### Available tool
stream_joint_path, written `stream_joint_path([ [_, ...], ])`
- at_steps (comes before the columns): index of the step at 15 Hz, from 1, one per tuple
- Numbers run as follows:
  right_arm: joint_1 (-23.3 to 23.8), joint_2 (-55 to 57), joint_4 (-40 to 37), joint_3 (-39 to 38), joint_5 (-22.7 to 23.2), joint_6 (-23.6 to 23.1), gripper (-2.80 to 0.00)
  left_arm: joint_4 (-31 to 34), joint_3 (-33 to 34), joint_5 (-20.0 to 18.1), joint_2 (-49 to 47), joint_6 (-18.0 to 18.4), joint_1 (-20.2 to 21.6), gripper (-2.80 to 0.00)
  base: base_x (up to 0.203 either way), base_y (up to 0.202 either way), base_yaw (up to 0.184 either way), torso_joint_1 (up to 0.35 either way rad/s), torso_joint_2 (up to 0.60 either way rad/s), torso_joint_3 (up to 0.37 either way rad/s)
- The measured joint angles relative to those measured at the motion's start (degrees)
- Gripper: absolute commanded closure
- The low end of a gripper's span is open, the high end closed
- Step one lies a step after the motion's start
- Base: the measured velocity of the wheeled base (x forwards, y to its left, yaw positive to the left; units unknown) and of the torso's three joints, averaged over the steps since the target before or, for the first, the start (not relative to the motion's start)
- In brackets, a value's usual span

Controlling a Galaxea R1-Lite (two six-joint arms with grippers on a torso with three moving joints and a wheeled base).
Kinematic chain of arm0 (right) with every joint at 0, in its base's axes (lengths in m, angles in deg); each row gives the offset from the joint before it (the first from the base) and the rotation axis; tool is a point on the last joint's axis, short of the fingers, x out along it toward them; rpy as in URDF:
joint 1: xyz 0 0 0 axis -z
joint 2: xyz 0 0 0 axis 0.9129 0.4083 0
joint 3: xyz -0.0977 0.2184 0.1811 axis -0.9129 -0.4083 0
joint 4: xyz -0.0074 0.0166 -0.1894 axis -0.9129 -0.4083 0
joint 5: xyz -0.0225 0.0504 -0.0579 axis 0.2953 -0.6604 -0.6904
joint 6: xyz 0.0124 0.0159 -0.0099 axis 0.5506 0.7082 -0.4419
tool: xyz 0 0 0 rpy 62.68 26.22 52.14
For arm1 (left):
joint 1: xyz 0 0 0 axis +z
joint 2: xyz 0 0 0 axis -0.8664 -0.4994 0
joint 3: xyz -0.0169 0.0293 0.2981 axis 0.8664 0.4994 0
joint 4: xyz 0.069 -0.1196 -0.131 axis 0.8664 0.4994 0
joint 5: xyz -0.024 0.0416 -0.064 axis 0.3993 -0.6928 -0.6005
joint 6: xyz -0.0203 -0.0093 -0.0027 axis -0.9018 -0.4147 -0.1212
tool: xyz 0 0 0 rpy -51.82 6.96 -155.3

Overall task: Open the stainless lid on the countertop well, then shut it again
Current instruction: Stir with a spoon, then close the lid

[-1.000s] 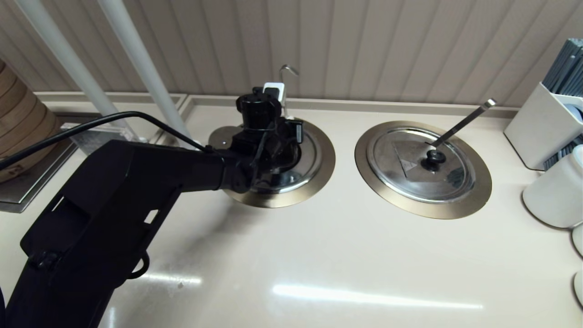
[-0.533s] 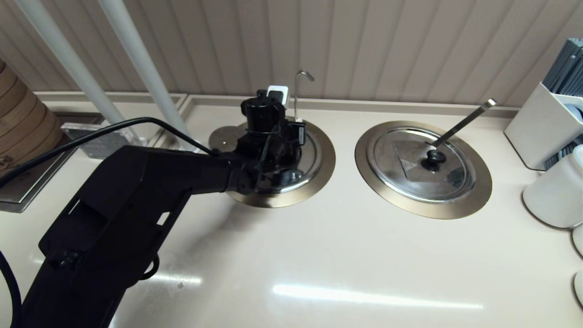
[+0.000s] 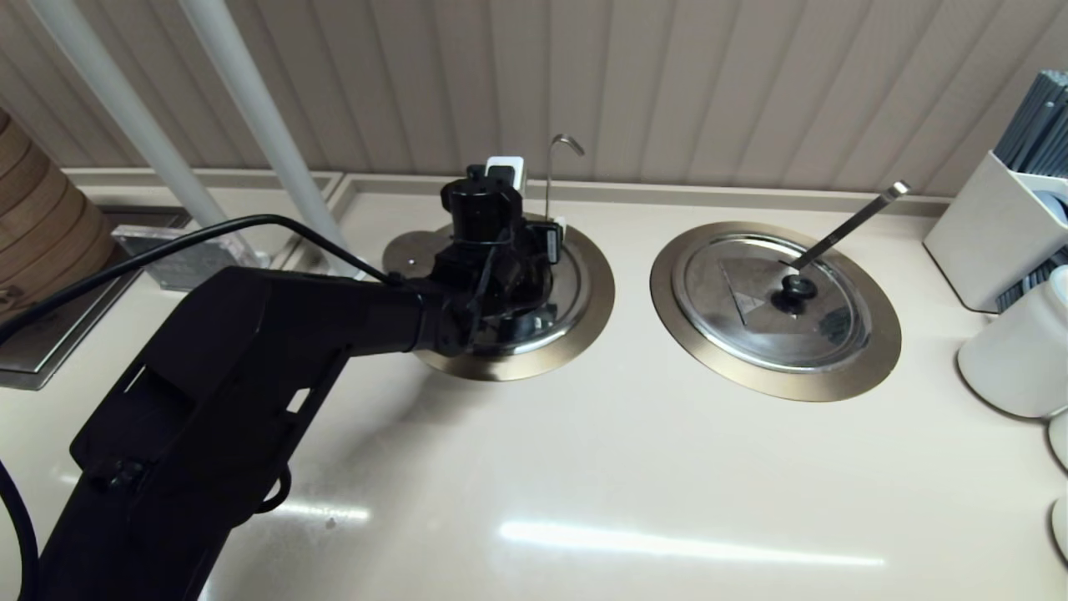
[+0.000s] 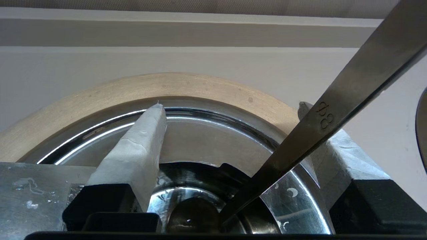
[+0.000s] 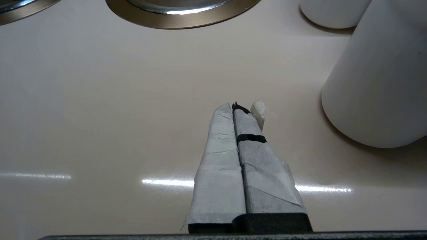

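My left gripper hangs over the left countertop well, whose bronze rim rings it. In the left wrist view the gripper is open, its taped fingers wide apart with nothing gripped. Between them lie the stainless lid's far half and the well's dark inside. The hook-ended ladle handle crosses in front of the right finger. A flat scratched steel sheet lies to one side; the black knob is hidden. My right gripper is shut and empty above bare counter.
The twin well with its closed lid and straight ladle handle sits to the right. White jars and a white box crowd the right edge. A bamboo steamer and white poles stand at the left.
The hook-ended ladle handle has swung to the right and a little lower. My left arm shifted slightly right over the well and then held still.
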Motion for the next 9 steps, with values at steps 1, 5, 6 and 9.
stream_joint_path([
  [1,0.00,0.00,0.00,0.00,0.05,0.00,0.00,0.19,0.20,0.11,0.25,-0.87,0.02,-2.80,0.000,0.000,0.000,0.000,0.00,0.000],
  [5,0.00,0.00,0.00,0.00,0.02,0.00,0.00,0.47,4.22,0.63,2.64,-1.85,0.30,-2.80,0.000,0.000,0.000,0.000,0.00,0.000],
  [6,0.00,0.00,-0.01,0.00,0.02,-0.01,0.00,0.39,5.26,0.73,3.38,-2.03,0.49,-2.80,0.000,0.000,0.000,0.000,0.00,0.000],
  [9,0.00,0.00,0.00,0.00,0.03,0.00,0.00,0.39,7.83,0.79,5.30,-2.29,0.84,-2.80,0.000,0.000,0.000,0.000,0.00,0.000],
])
